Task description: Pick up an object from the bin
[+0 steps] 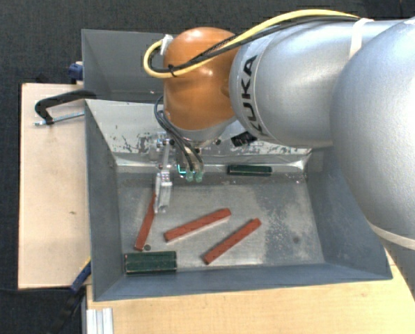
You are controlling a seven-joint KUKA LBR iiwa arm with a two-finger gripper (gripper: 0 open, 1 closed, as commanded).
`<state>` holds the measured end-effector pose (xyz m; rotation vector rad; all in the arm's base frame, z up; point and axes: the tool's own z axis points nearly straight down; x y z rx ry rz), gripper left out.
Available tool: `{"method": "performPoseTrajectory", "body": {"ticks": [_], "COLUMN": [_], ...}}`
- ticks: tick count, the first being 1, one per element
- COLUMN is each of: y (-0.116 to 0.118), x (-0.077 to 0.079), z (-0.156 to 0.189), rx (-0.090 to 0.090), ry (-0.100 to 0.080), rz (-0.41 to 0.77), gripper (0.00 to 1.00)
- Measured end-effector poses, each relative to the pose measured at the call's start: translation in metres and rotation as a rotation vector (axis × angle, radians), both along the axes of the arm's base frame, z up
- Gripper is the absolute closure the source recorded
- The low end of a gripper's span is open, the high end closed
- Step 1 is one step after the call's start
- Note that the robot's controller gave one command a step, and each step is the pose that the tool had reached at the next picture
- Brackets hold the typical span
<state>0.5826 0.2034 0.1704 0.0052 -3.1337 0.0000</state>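
My big silver arm comes in from the right and dips into the grey bin, since everything lies flat on its floor. The gripper looks spread and empty. One finger is just beside the upper end of a thin red-brown stick near the left wall, my likeliest pick.

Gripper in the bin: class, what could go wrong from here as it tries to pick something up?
1. The gripper hangs over the upper end of the thin red stick, not its middle; gripped there, it may tilt or slip out.
2. That stick lies near the bin's wall at the view's left, so a sideways move might scrape it.
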Motion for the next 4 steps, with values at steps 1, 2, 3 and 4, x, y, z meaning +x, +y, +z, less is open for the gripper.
{"method": "performPoseTrajectory", "body": {"ticks": [1, 2, 3, 4], "y": [-0.001, -0.023, -0.045, -0.054], "x": [0.002, -0.026, -0.020, -0.057], "z": [0.005, -0.029, -0.080, -0.094], "rx": [0.002, 0.003, 0.002, 0.003], "ry": [-0.008, -0.014, -0.010, -0.018], "rz": [-0.002, 0.077, 0.283, 0.162], "gripper": [0.00, 0.00, 0.00, 0.00]}}
